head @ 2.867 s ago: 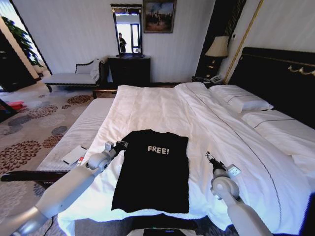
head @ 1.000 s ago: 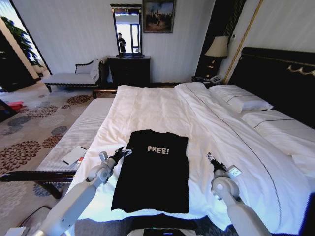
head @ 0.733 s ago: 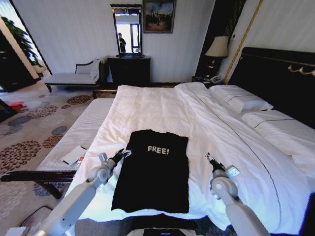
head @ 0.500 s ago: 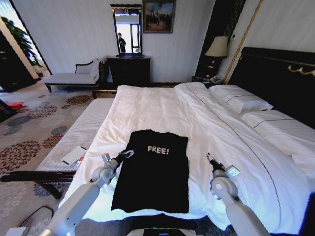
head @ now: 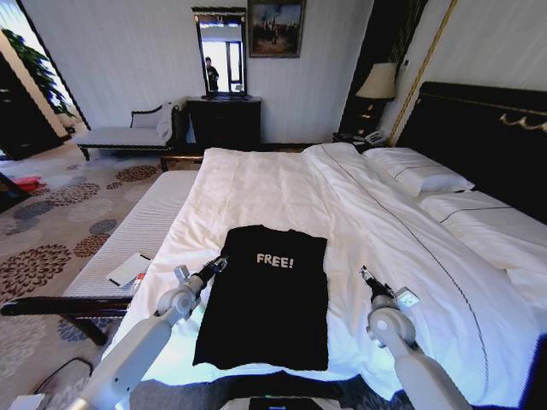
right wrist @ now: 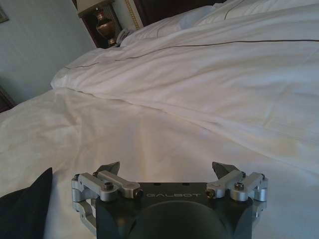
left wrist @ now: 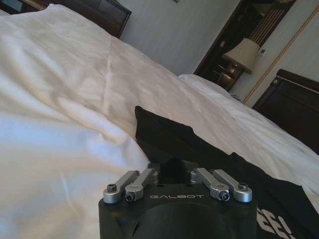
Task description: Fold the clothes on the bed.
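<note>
The black T-shirt (head: 267, 295) lies flat on the near part of the bed (head: 282, 184), its "FREE!" lettering toward 12 o'clock. The left gripper (head: 215, 266) sits at the shirt's 10 o'clock edge, fingers drawn close together and gripping nothing that I can make out. The right gripper (head: 366, 275) hovers over bare white duvet (right wrist: 164, 94) at the shirt's 3 o'clock — spread wide, empty, clear of the cloth.

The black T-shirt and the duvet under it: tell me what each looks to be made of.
The black T-shirt looks like soft matte knit, probably cotton: it lies limp and flat, without shine, white lettering printed on it. The duvet looks like smooth woven white cloth, likely cotton, with soft creases and a faint sheen.
</note>
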You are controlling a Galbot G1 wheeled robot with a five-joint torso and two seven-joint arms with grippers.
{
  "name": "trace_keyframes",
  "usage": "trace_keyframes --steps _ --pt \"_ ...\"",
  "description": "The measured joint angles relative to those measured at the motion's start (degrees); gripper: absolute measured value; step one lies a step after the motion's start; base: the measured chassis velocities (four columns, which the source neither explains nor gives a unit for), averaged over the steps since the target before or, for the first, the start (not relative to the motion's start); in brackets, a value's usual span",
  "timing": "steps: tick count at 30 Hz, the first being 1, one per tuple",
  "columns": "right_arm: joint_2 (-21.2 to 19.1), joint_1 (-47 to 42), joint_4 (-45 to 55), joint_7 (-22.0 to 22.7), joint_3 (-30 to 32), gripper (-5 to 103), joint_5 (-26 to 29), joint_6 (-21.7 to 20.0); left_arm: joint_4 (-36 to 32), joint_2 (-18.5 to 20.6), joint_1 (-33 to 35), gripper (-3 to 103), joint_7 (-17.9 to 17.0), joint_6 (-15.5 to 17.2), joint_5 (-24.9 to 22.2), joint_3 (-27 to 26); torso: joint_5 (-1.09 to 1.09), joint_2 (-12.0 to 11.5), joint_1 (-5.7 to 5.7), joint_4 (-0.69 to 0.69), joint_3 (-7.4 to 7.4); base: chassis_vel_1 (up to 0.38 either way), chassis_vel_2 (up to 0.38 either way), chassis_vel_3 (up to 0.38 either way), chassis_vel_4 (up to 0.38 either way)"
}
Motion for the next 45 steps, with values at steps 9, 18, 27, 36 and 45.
trace_keyframes --steps 9,18,27,36,45 --pt "0.05 0.24 -0.49 0.00 -0.01 100 -0.08 0.00 0.96 -0.15 -0.26 1 0.24 -0.18 0.28 -0.26 0.00 0.00 0.00 0.00 0.00 0.000 0.000 0.000 0.000" --pt "0.28 0.72 -1.09 -0.01 -0.45 100 -0.29 0.02 1.64 -1.24 -1.59 1 0.41 -0.50 0.44 0.21 0.00 0.00 0.00 0.01 0.00 0.000 0.000 0.000 0.000" --pt "0.20 1.39 -1.71 0.00 -1.16 100 -0.41 0.04 1.93 -2.28 -8.56 1 0.48 -0.21 2.53 4.99 0.00 0.00 0.00 -0.01 0.00 0.000 0.000 0.000 0.000" --pt "0.36 1.65 -1.96 0.10 -1.07 100 -0.45 0.07 2.15 -1.59 -12.76 1 0.55 0.09 4.08 8.97 0.00 0.00 0.00 0.00 0.00 0.000 0.000 0.000 0.000" --pt "0.50 1.42 -2.31 0.08 -0.92 100 -0.65 0.13 1.34 -0.58 -10.79 1 0.60 0.08 4.97 7.87 -0.01 0.00 0.00 0.00 0.00 0.000 0.000 0.000 0.000"
